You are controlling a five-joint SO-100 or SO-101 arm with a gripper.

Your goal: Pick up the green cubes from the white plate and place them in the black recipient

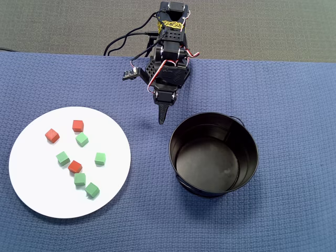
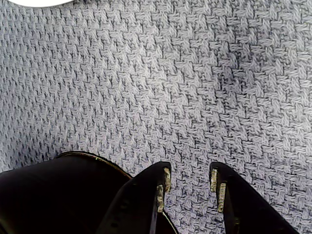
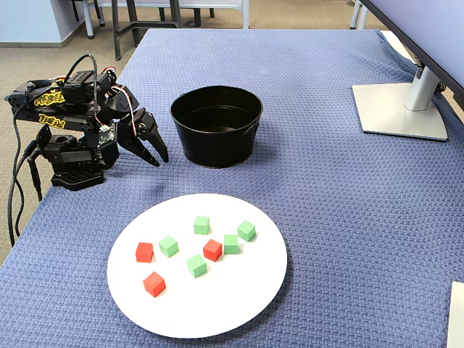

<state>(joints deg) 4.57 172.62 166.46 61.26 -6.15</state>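
Several green cubes point(image 1: 81, 139) point(image 3: 201, 225) lie scattered on the white plate point(image 1: 37, 178) point(image 3: 217, 304), mixed with three red cubes point(image 1: 52, 135) point(image 3: 145, 252). The black recipient point(image 1: 247, 152) point(image 3: 217, 148) stands empty to the right of the plate in the overhead view. My gripper point(image 1: 161, 117) point(image 3: 159, 160) point(image 2: 190, 179) hangs just above the blue cloth beside the recipient's rim, off the plate. It is open and only cloth shows between its fingertips. The wrist view shows the recipient's wall point(image 2: 58, 195) at the bottom left and a sliver of the plate point(image 2: 39, 2) at the top left.
A blue woven cloth point(image 1: 294, 210) covers the table. The arm's base point(image 3: 69, 170) and its cables point(image 1: 118, 44) sit at the table's edge. A monitor stand point(image 3: 402, 109) stands at the far right in the fixed view.
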